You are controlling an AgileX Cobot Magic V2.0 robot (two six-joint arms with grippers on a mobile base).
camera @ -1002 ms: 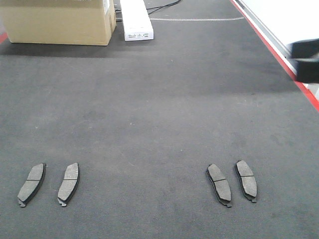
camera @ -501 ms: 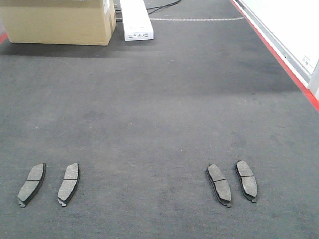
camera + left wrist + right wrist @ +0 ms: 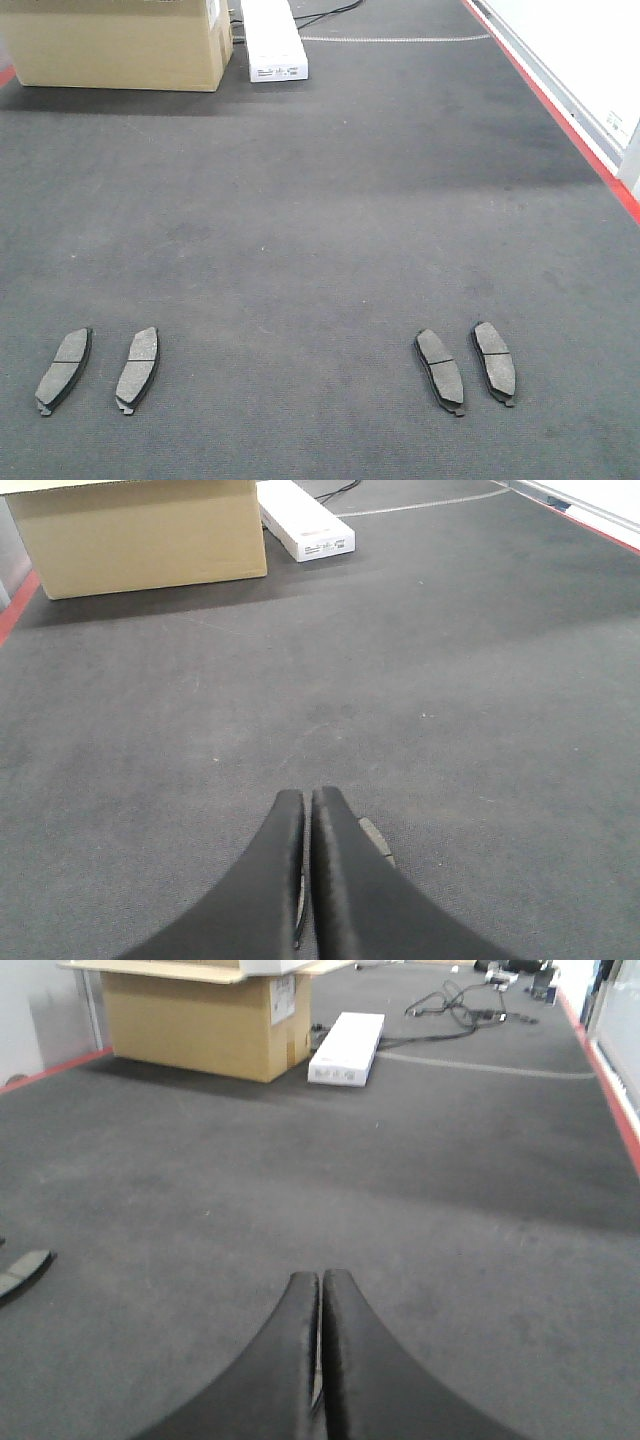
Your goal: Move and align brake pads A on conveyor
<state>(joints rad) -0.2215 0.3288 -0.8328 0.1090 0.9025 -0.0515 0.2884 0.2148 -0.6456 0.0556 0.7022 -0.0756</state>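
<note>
All four pads look placed; I judge the task about done.
Brake pads A [image 3: 140,369] lie in two pairs along the conveyor's [image 3: 320,200] near edge; left pincer [image 3: 307,810] and right pincer [image 3: 321,1290] both closed, empty.

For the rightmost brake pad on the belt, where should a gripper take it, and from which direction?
Probably from straight above, closing across the rightmost pad's short width near its middle groove. It lies flat on the conveyor, so only its long side edges offer purchase. Its neighbour sits close on the left, leaving little room for a finger there. The right gripper is now shut.
</note>
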